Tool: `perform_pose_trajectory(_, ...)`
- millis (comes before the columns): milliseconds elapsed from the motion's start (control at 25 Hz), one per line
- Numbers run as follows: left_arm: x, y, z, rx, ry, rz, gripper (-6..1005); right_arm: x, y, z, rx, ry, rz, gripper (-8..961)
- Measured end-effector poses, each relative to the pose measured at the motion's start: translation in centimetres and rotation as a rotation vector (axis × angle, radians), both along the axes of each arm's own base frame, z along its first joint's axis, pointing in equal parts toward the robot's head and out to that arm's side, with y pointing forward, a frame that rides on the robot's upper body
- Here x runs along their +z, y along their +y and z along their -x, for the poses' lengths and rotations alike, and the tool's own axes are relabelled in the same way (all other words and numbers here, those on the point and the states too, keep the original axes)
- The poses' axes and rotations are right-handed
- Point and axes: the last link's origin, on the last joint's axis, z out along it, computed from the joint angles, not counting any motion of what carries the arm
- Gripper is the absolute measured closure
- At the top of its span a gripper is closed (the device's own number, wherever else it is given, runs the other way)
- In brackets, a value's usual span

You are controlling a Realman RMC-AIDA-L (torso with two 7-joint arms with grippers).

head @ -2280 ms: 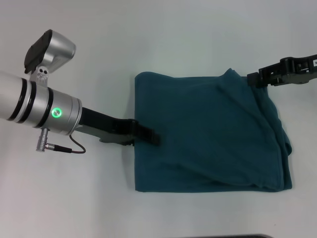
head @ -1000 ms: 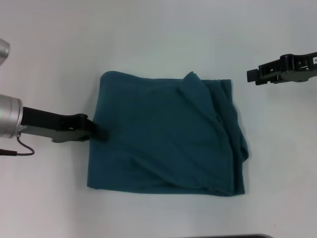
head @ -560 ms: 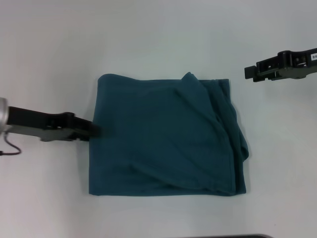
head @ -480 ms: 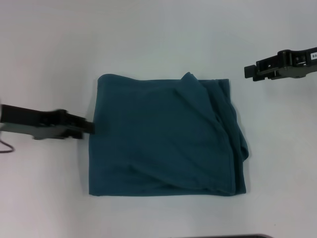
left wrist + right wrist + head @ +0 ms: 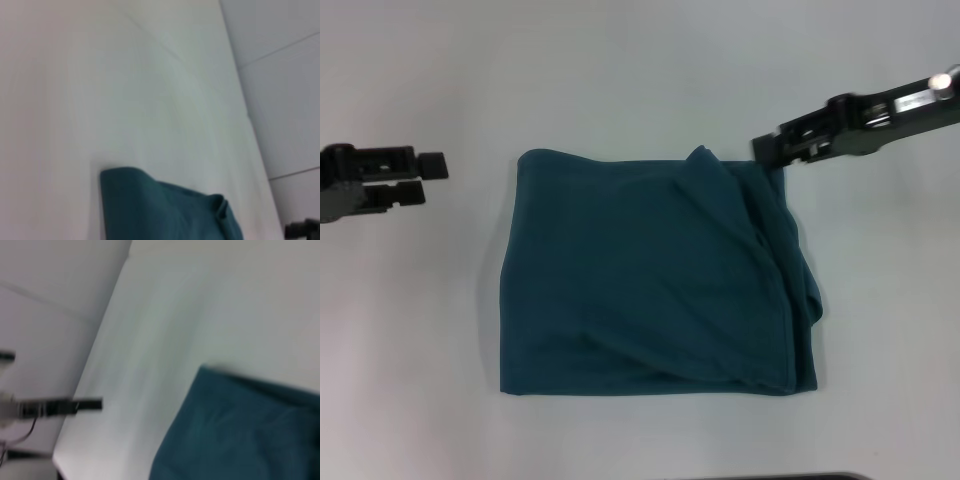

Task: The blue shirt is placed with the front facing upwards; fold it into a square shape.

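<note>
The blue shirt (image 5: pixel 650 275) lies mid-bench (image 5: pixel 620 70), folded nearly square. The right tool (image 5: pixel 768 150) hovers above its far right corner, the left tool (image 5: pixel 432 167) hangs well apart; grips unclear. A snag could undo the loose right-hand layers.

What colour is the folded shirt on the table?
The shirt is plain dark teal-blue; no lettering is visible. The head view shows it best.

The blue shirt (image 5: pixel 655 275) lies folded in the middle of the white surface (image 5: pixel 620 80) and is the only thing lying there. Bare surface runs all around it. The left gripper (image 5: pixel 425 178) hangs well apart from its left edge. The right gripper (image 5: pixel 765 150) blocks the far right corner.
</note>
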Motion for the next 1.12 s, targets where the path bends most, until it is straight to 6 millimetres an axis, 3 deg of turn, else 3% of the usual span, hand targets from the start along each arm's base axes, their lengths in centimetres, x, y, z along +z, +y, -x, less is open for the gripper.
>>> perform_pose_trajectory(280, 1.6, -0.3, 0.6, 0.027, -0.045, -0.06, 316, -5.0, 0.0, 3.6, 0.076, -0.104, 0.125, 538)
perform_pose_trajectory(480, 2.3, -0.8, 1.0, 0.044, -0.073, -0.093, 315, -7.3, 0.0, 4.4, 0.105, -0.181, 0.144, 538)
perform_pose_trajectory(920, 1.8, -0.8, 0.9, 0.046, -0.087, -0.09, 315, -7.0, 1.0, 3.1, 0.075, -0.316, 0.082, 538)
perform_pose_trajectory(1120, 1.7, -0.8, 0.9, 0.047, -0.086, -0.088, 315, -4.1, 1.3, 1.9, 0.026, -0.319, 0.03, 538)
